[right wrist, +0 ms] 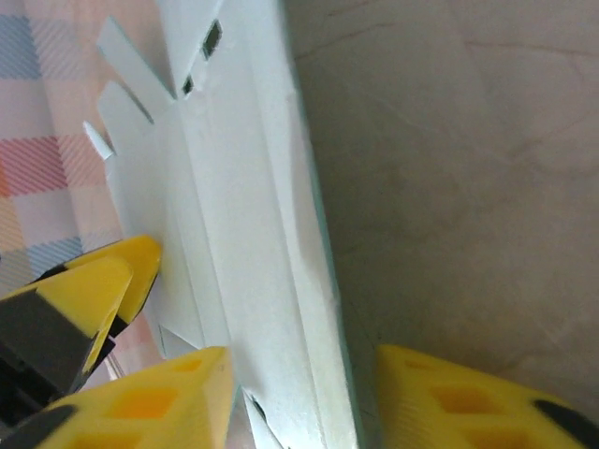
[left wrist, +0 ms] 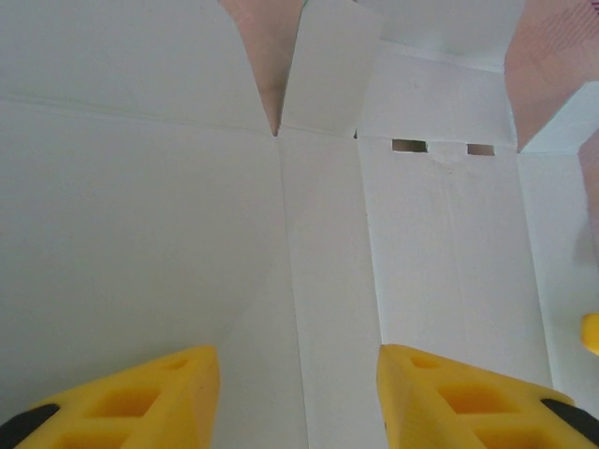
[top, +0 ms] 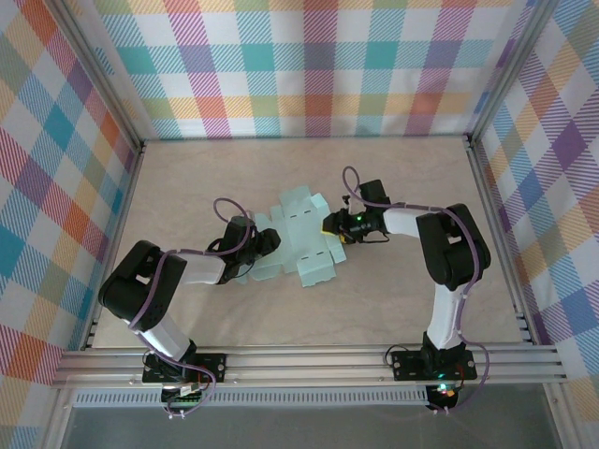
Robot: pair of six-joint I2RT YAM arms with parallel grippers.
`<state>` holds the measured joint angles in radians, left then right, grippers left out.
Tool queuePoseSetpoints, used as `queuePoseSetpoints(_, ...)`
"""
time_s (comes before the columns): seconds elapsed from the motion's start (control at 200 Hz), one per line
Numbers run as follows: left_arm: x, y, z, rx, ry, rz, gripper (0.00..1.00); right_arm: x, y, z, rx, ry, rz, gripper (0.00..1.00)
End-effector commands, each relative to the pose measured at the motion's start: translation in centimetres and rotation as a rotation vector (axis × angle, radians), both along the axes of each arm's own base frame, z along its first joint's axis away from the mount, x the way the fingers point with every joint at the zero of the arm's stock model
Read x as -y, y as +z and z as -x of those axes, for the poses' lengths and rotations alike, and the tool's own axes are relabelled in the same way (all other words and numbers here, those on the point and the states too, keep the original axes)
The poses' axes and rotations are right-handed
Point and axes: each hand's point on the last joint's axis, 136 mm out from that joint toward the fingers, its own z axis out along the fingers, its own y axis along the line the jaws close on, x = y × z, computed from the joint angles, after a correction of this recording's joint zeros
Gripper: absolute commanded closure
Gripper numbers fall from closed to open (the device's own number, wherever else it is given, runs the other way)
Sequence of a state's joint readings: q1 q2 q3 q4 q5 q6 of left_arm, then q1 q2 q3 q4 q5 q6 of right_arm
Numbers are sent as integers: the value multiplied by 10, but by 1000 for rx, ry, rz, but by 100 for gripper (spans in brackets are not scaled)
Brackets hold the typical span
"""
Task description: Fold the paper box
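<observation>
1. The paper box [top: 298, 241], a flat mint blank, is laid mid-surface [top: 412, 187], betw. the two arms.
2. L gripper [top: 265, 241] is set at the blank's edge on its own side. In wrist view its jaws are seen parted, w/ card flat beyond and nothing pinched.
3. R gripper [top: 333, 227] is placed at the opposite edge. A raised panel is straddled by its jaws in wrist view; clamped or not can't be told.
4. Two small slots [left wrist: 409, 146] are seen cut in the card.
</observation>
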<state>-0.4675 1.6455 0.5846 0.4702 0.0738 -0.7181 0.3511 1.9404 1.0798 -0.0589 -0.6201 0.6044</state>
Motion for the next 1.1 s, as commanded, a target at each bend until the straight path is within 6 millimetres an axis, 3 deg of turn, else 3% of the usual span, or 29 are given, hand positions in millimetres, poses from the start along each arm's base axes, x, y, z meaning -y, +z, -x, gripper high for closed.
queuePoseSetpoints(0.0,-18,-32,20,-104,24,-73,51,3,14,-5,56,5,60,68)
queuePoseSetpoints(0.09,-18,-32,21,-104,22,-74,51,5,11,-3,62,7,107,76)
queuePoseSetpoints(0.24,-18,-32,20,-102,22,-73,51,14,8,-3,90,10,234,80)
queuePoseSetpoints(0.52,-19,-32,22,-100,20,-80,50,10,19,-2,116,21,241,79)
queuePoseSetpoints(0.655,-18,-33,22,-100,17,-80,50,6,24,-2,128,26,229,69)
queuePoseSetpoints(0.865,-16,-33,22,-105,7,-77,51,3,36,-1,146,24,197,84)
queuePoseSetpoints(1.095,-15,-34,22,-110,3,-73,51,-2,37,2,152,44,205,92)
